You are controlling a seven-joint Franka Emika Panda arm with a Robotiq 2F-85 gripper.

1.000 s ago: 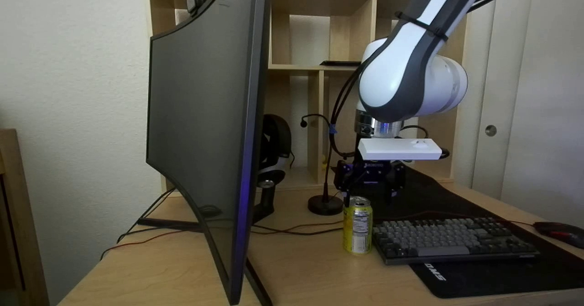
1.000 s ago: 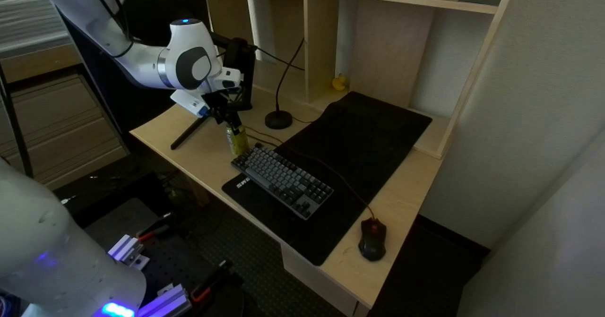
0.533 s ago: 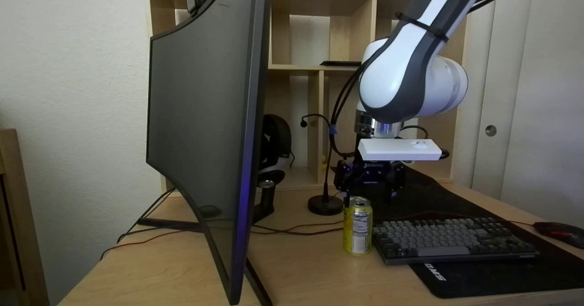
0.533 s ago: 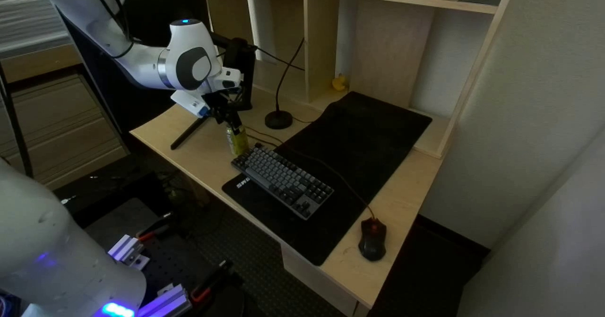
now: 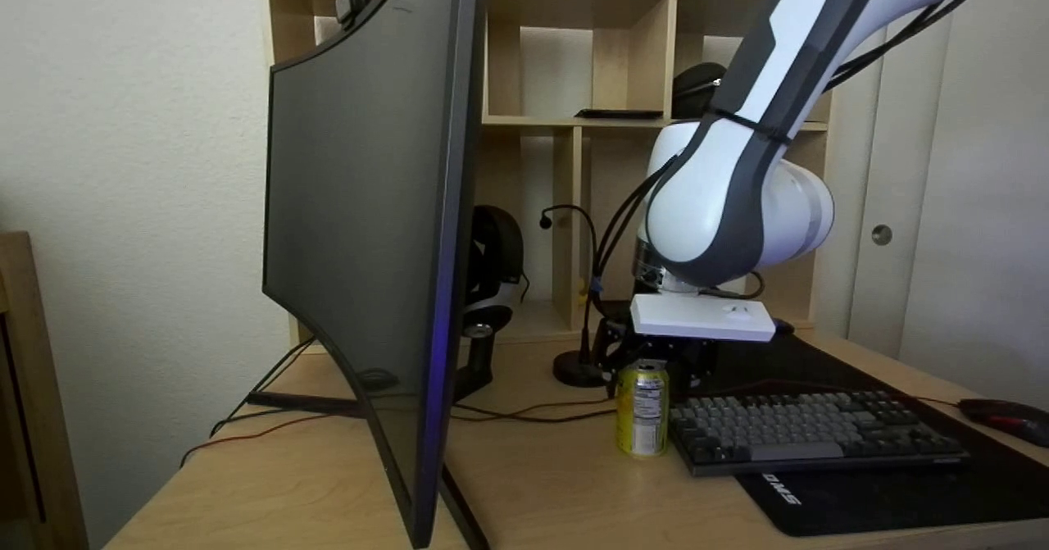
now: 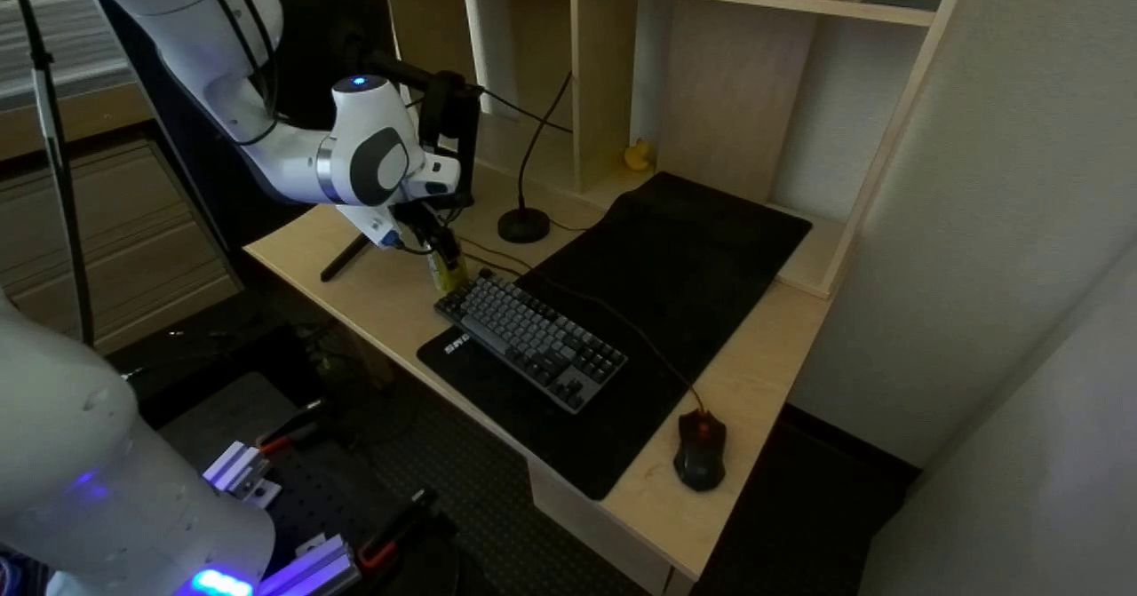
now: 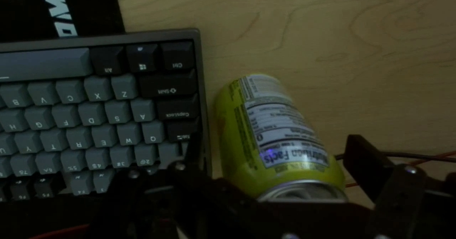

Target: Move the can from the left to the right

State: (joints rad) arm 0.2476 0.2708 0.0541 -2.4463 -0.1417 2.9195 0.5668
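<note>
The can [image 5: 642, 411] is yellow-green with a silvery top and stands upright on the wooden desk. It stands beside the left end of the keyboard [image 5: 811, 431], and it shows in an exterior view [image 6: 448, 280] partly behind a finger. In the wrist view the can [image 7: 274, 135] lies between the fingers, with its top edge partly hidden by the gripper body. My gripper [image 7: 275, 144] is open around the upper part of the can. A gap shows between the can and each finger. In an exterior view the gripper [image 5: 653, 379] is low over the can, pointing down.
A large monitor [image 5: 369, 206] stands on the can's other side, its stand leg [image 6: 355, 256] on the desk. A microphone base [image 6: 524, 225] and cables are behind the can. A black desk mat [image 6: 675, 232] lies under the keyboard. A mouse [image 6: 700, 449] is past the keyboard's far end.
The arm and gripper have moved down, so the fingers now stand lower around the can. The can has not moved. The gripper stays open.
</note>
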